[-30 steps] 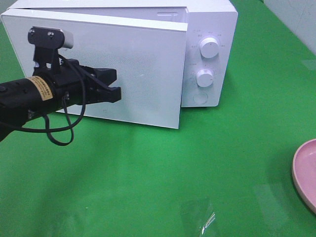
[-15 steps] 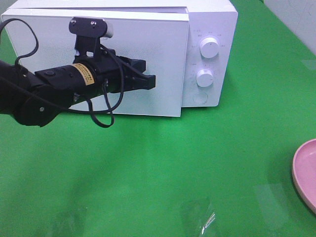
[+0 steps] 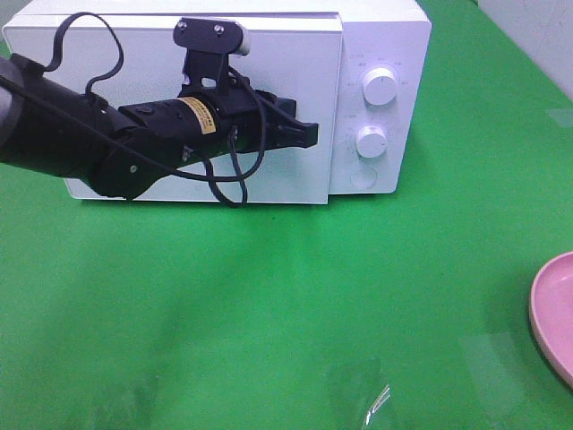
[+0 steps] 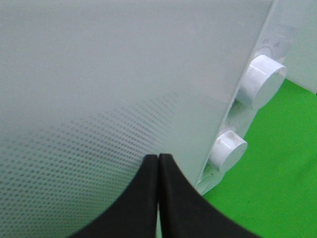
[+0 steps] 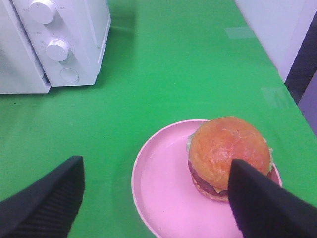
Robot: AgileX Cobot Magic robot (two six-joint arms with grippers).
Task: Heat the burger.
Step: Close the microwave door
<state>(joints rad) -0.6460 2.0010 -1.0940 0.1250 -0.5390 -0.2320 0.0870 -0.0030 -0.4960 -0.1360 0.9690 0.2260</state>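
The microwave door (image 3: pixel 269 107) has swung nearly shut — left gripper (image 3: pixel 309 136) pressed together against it, right gripper (image 5: pixel 156 198) spread above the burger (image 5: pixel 229 156).

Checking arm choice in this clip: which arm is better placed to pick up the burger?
Right. Its open gripper hovers over the burger on the pink plate, while the left gripper, jaws shut, is against the microwave door.
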